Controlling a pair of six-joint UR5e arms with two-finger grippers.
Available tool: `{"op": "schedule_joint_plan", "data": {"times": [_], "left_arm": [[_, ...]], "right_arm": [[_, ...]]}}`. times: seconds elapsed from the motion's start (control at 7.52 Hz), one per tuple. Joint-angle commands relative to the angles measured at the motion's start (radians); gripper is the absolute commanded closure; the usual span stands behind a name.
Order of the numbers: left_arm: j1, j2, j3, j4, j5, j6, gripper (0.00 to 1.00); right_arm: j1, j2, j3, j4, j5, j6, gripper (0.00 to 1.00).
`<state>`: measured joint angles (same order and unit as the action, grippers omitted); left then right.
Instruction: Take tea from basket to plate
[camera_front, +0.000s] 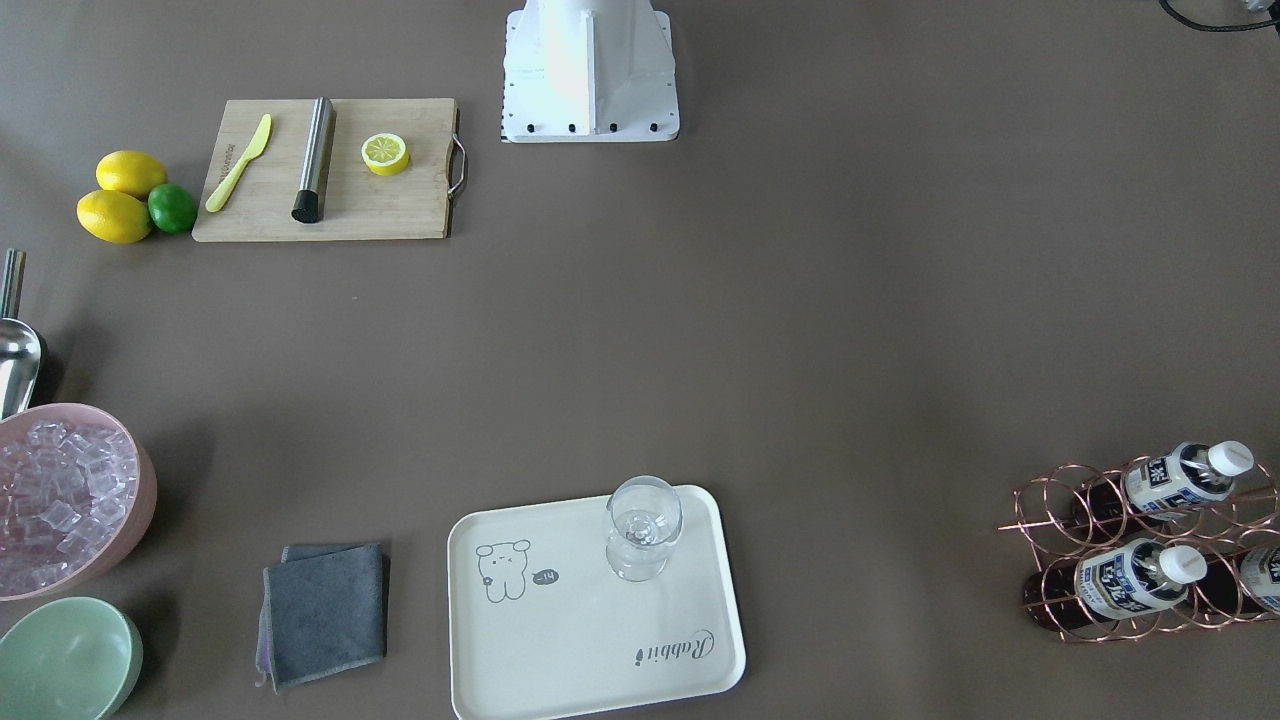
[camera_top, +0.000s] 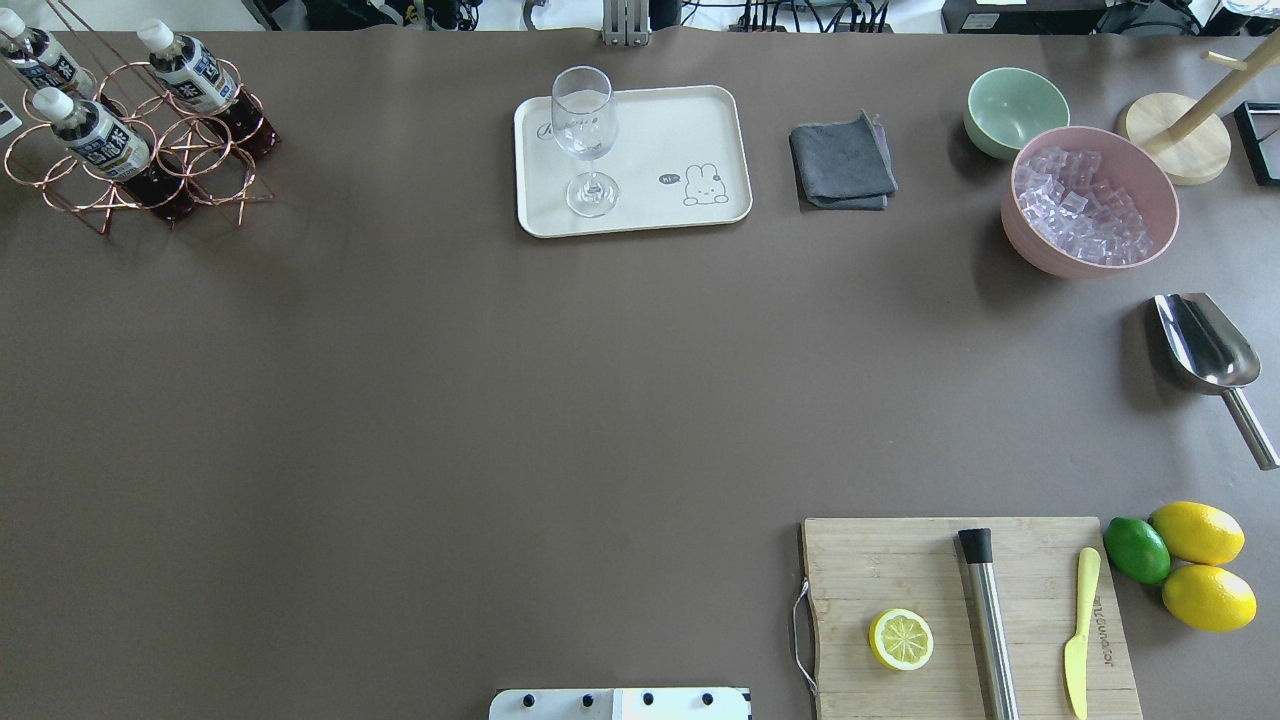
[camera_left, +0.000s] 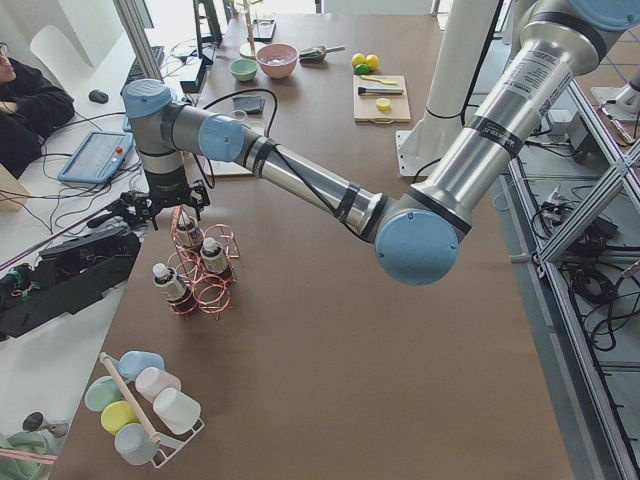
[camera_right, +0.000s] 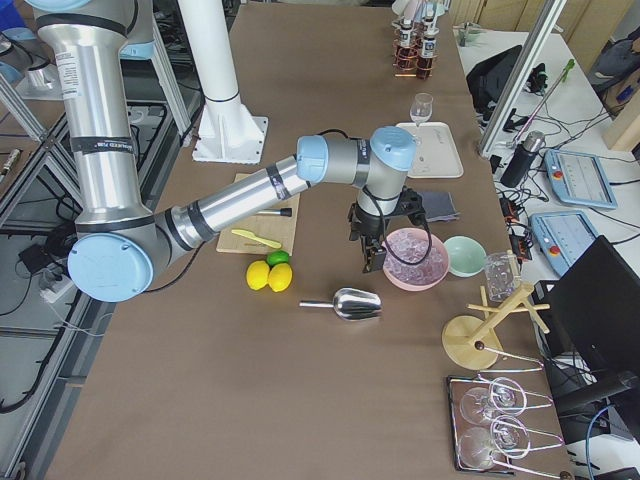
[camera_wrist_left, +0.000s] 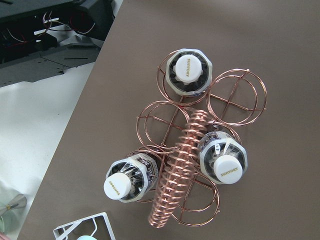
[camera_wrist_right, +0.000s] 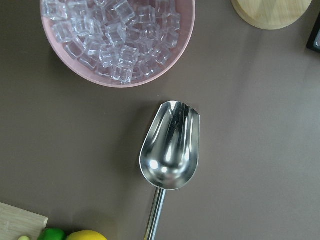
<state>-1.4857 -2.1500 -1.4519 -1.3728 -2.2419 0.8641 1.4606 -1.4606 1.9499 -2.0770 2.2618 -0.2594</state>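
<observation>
Brown table (camera_top: 400, 400), places read off the overhead view. My left arm (camera_left: 310, 190) reaches out to 10 o'clock and my right arm (camera_right: 230, 205) to 2 o'clock. Wooden cutting board (camera_top: 900, 570) sits at 5 o'clock.

Cream plate (camera_top: 650, 130) is at 12 o'clock, with nothing on it but a wine glass (camera_top: 585, 130) upright at its 9 o'clock end. Copper wire basket (camera_wrist_left: 182, 155) stands at 10 o'clock, well apart from the plate. Pink bowl (camera_wrist_right: 120, 82) of ice cubes is at 2 o'clock, with a steel scoop (camera_wrist_right: 170, 155) near it, at the bowl's 5 o'clock.

Three tea bottles (camera_wrist_left: 189, 71) all sit in basket cells, caps up, tilted. The other three cells hold nothing.

My left gripper (camera_left: 150, 205) hangs above the basket handle, touching no bottle. My right gripper (camera_right: 375, 250) hangs above the table beside the pink bowl. Both show only in the side views, but both pairs of jaws are wide open.
</observation>
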Motion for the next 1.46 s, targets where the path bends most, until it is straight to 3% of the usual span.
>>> {"op": "schedule_joint_plan", "data": {"times": [0.0, 0.27, 0.67, 1.33], "left_arm": [[-0.007, -0.036, 0.059, 0.000, -0.002, 0.043, 0.02], [-0.001, -0.042, 0.087, -0.003, -0.002, 0.050, 0.02], [0.076, -0.060, 0.088, 0.000, -0.002, 0.047, 0.02], [0.058, -0.056, 0.090, -0.005, -0.002, 0.064, 0.03]], "right_arm": [[-0.036, 0.040, 0.018, 0.000, 0.069, 0.105, 0.00], [-0.109, 0.084, 0.049, 0.000, 0.070, 0.248, 0.00], [-0.154, 0.112, 0.055, -0.002, 0.061, 0.252, 0.00], [-0.184, 0.146, 0.066, -0.058, 0.048, 0.336, 0.00]]}}
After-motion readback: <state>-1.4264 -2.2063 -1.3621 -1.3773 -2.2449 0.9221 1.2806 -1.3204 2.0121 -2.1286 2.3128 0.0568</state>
